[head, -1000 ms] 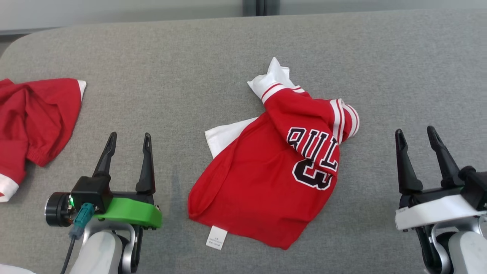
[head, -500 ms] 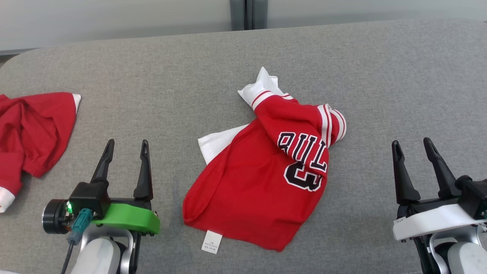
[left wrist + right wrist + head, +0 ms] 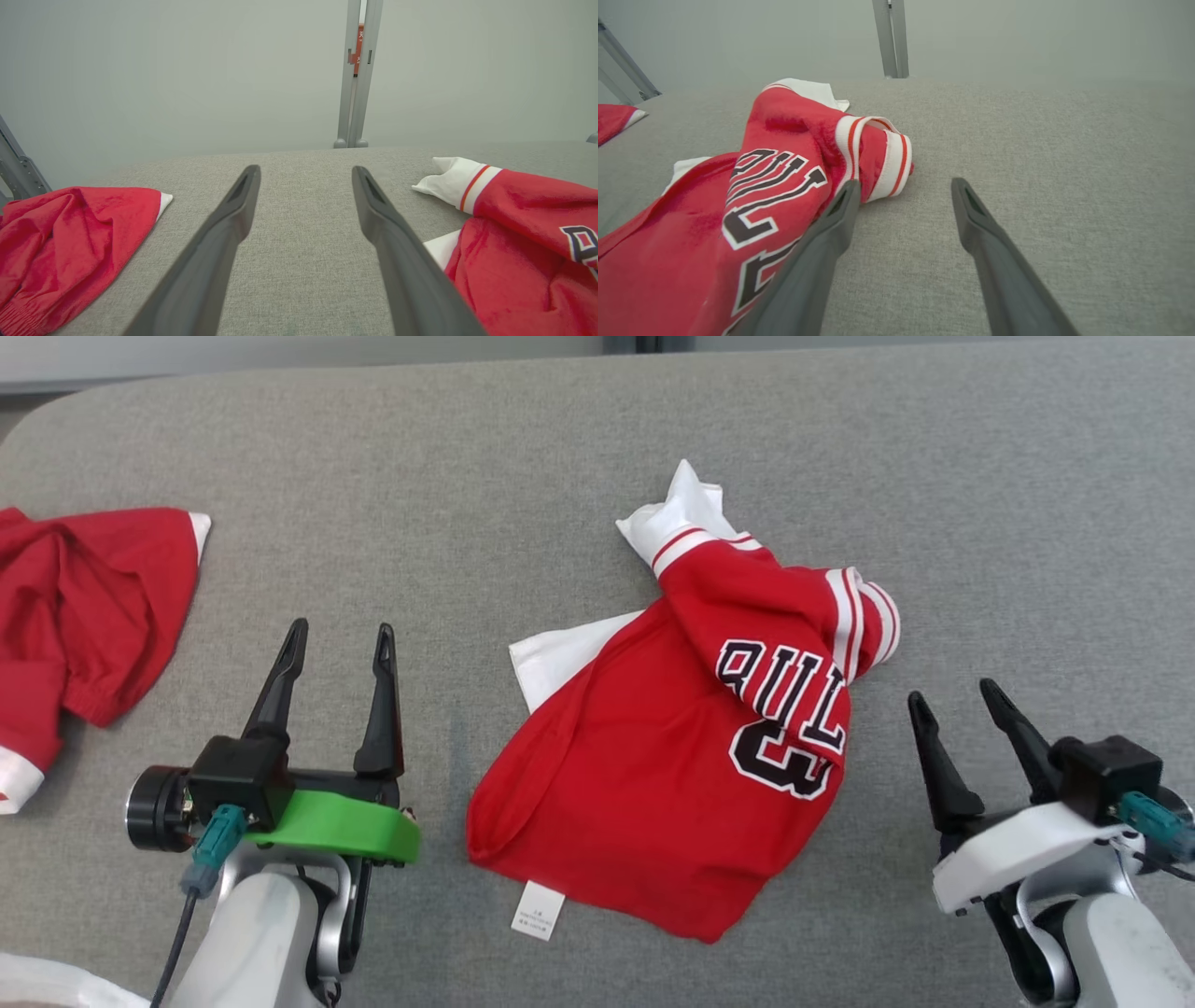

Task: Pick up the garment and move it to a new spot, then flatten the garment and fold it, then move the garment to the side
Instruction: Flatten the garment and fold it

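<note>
Left gripper (image 3: 341, 630) and right gripper (image 3: 951, 693), both spread and empty, flank the crumpled red jersey (image 3: 653, 784) on the grey table (image 3: 448, 476), the right one nearer. Folds hide part of its black lettering (image 3: 784, 705).

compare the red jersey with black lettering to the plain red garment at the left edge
The red jersey with black lettering bears white-edged letters and striped cuffs; the plain red garment shows no print, only white trim. The jersey lies mid-surface; the plain garment runs off the left edge. Both are red, crumpled, on the grey fabric surface.
</note>
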### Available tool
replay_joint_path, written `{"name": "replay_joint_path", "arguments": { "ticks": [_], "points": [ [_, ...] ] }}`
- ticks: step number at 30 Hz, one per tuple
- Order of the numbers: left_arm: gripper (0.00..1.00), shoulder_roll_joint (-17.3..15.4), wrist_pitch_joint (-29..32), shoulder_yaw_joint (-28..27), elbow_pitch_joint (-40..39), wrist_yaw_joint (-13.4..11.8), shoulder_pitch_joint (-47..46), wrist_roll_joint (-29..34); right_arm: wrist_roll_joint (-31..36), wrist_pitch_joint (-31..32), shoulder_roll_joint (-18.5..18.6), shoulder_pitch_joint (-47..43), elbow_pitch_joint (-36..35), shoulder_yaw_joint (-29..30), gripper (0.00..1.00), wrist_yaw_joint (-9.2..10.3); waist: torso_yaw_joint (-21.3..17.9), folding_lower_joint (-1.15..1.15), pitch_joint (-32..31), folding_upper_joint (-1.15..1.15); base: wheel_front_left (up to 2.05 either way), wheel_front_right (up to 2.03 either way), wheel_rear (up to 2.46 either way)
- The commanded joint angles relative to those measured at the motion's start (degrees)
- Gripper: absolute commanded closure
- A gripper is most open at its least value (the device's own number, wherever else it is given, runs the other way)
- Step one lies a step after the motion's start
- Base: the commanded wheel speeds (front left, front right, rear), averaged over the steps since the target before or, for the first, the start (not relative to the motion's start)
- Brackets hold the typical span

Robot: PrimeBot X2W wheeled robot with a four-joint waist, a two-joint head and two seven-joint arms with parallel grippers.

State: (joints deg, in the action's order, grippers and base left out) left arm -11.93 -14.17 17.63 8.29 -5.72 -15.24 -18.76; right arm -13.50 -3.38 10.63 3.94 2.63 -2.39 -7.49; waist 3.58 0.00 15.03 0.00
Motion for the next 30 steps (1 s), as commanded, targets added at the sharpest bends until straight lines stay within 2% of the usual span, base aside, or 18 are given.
{"name": "replay_joint_path", "arguments": {
  "ticks": [1, 9, 10, 11, 12, 15, 20, 30],
  "points": [
    [0.00, 0.2, -0.3, 0.1, 0.3, 0.2, -1.3, 0.3, -0.5, -0.2, 0.5, 2.0, 1.8, -0.9, 0.00, 0.00, 2.4, 0.00, 3.2, 0.00, 0.00, 0.00, 0.00],
    [0.00, 1.2, -0.8, 0.2, 1.9, 0.7, -3.4, 0.6, -2.6, -2.4, 1.1, 10.5, 12.7, -7.1, 0.00, 0.00, 4.1, 0.00, 5.6, 0.00, 0.00, 0.00, 0.00],
    [0.00, 1.3, -0.9, 0.2, 2.1, 0.8, -3.5, 0.7, -2.9, -2.6, 1.1, 11.2, 13.8, -7.8, 0.51, 0.00, 4.2, 0.00, 5.6, 0.00, 0.00, 0.00, 0.00],
    [0.00, 1.4, -0.9, 0.2, 2.3, 0.8, -3.6, 0.7, -3.1, -2.9, 1.2, 11.7, 14.5, -8.3, 0.78, 0.00, 4.2, 0.00, 5.5, 0.00, 0.00, 0.00, 0.00],
    [0.00, 1.5, -0.9, 0.2, 2.5, 0.8, -3.6, 0.7, -3.4, -3.4, 1.3, 12.1, 15.0, -8.6, 1.00, 0.00, 4.3, 0.00, 5.4, 0.00, 0.00, 0.00, 0.00],
    [0.00, 1.7, -1.1, 0.1, 2.7, 0.9, -3.5, 0.8, -4.1, -5.0, 1.6, 11.9, 15.1, -8.1, 1.00, 0.00, 4.2, 0.00, 4.9, 0.00, 0.00, 0.00, 0.00],
    [0.00, 1.7, -1.0, -0.5, 3.0, 1.0, -2.4, 0.7, -3.7, -6.2, 2.2, 8.4, 9.9, -4.9, 1.00, 0.00, 2.8, 0.00, 3.5, 0.00, 0.00, 0.00, 0.00],
    [0.00, 2.2, -1.0, -1.5, 2.3, 1.2, -1.5, 1.1, -0.1, 2.9, 2.7, 1.8, -9.6, 6.0, 1.00, 0.00, 0.8, 0.00, 1.9, 0.00, 0.00, 0.00, 0.00]
  ]
}}
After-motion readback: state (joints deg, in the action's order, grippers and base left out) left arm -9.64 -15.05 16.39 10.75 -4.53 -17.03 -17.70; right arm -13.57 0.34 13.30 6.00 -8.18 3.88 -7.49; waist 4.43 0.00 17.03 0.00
